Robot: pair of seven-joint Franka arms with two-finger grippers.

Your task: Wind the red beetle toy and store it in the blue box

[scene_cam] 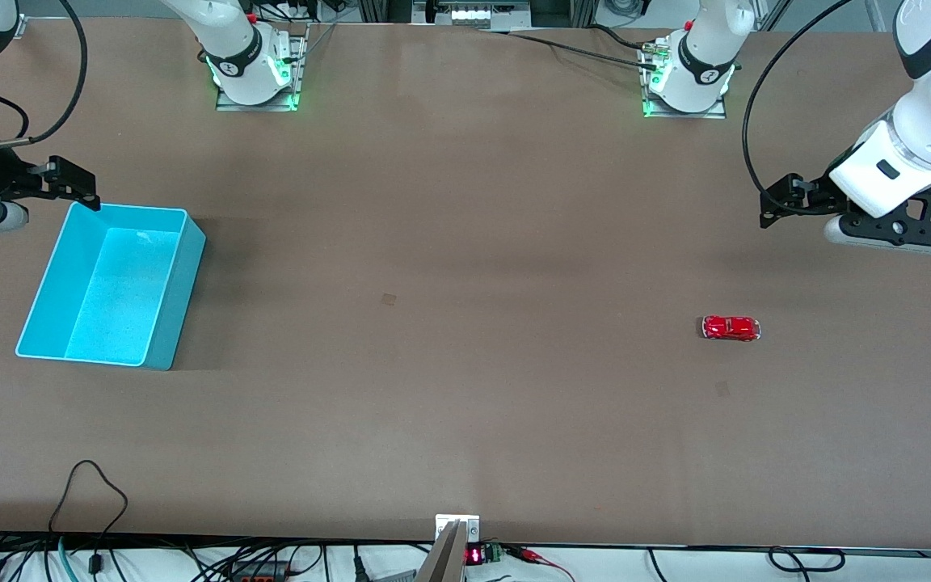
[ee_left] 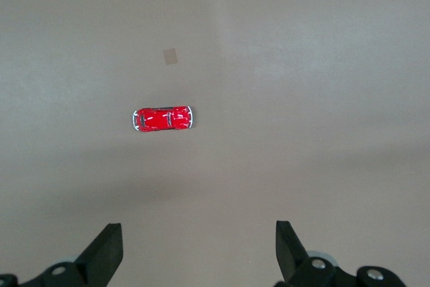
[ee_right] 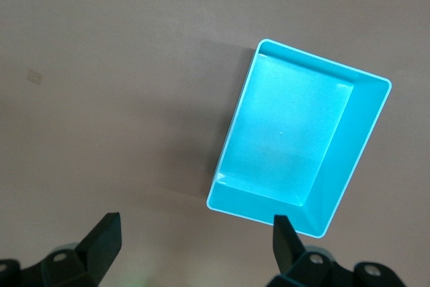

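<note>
The red beetle toy (scene_cam: 730, 327) rests on its wheels on the brown table toward the left arm's end, and the left wrist view also shows the toy (ee_left: 162, 118). My left gripper (scene_cam: 774, 208) hangs over bare table beside the toy, open and empty (ee_left: 199, 228). The blue box (scene_cam: 177, 297) stands empty toward the right arm's end. My right gripper (scene_cam: 82, 187) hovers over the table at the box's corner, open with nothing between its fingers (ee_right: 195, 220). In the right wrist view the box (ee_right: 349, 159) shows just past those fingertips.
The two arm bases (scene_cam: 255, 77) (scene_cam: 688, 81) stand at the table's edge farthest from the front camera. A small pale patch (scene_cam: 389, 299) marks the table's middle. Cables (scene_cam: 94, 485) and a small mount (scene_cam: 457, 533) lie along the nearest edge.
</note>
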